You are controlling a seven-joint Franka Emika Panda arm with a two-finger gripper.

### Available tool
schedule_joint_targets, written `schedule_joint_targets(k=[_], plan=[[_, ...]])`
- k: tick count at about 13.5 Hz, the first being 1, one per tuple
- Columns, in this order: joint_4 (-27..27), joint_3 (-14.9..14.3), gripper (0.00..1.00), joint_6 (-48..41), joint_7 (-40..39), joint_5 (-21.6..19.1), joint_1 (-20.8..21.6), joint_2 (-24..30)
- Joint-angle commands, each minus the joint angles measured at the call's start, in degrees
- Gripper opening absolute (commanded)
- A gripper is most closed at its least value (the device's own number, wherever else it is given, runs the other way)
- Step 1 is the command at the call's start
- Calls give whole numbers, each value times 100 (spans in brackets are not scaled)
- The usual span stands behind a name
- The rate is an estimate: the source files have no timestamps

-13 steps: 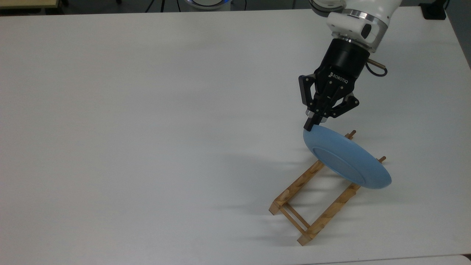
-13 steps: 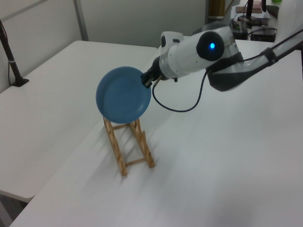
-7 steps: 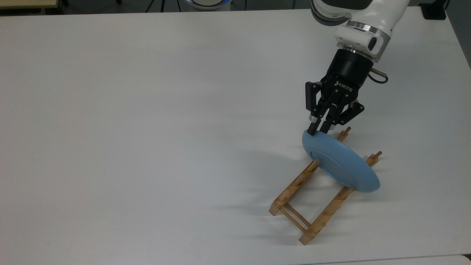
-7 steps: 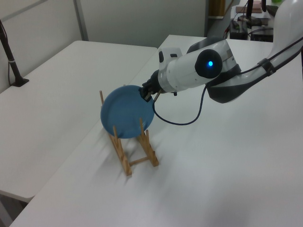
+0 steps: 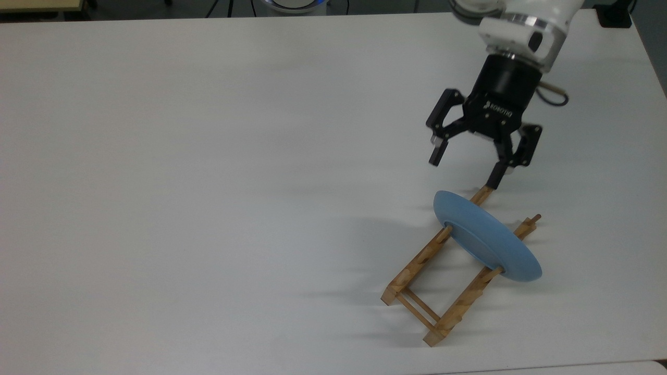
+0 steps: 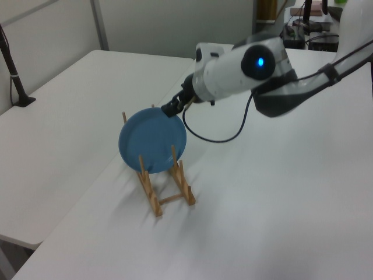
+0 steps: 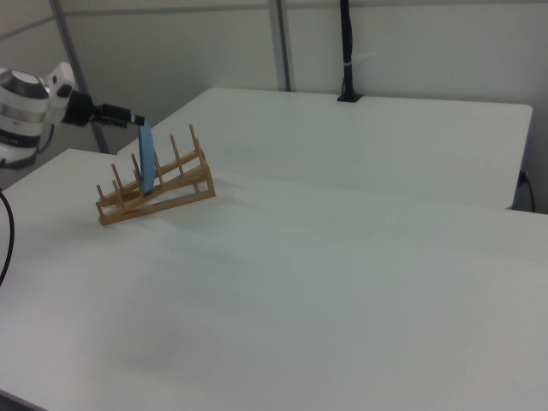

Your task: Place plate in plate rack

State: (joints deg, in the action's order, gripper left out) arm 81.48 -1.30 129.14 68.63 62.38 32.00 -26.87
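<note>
My tool [image 5: 465,169] is spread wide and holds nothing. The plate [image 5: 487,242] stands on its edge in the plate rack [image 5: 443,281] on the table [image 5: 208,156], between the pegs. In the top view, the plate lies close below my tool.

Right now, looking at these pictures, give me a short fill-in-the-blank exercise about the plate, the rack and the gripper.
1. The plate stands on its edge in the wooden ____.
2. The gripper above the plate's rim is ____.
3. The colour of the plate is ____.
4. The plate rack rests on a white ____.

Missing words: rack; open; blue; table
</note>
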Motion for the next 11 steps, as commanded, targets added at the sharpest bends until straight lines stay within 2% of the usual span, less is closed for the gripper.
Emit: schedule_joint_targets(k=[1, 3, 4, 7, 11], plan=[[104, -64, 100, -38, -496, -1232, 25, 619], [131, -72, 100, -572, -1880, -2540, -141, 954], [140, -72, 100, -775, -2384, -3034, -264, 1068], [376, -72, 100, -1810, -4431, -4844, -983, 1683], [605, -81, 100, -2901, -5814, -5929, -1845, 2149]])
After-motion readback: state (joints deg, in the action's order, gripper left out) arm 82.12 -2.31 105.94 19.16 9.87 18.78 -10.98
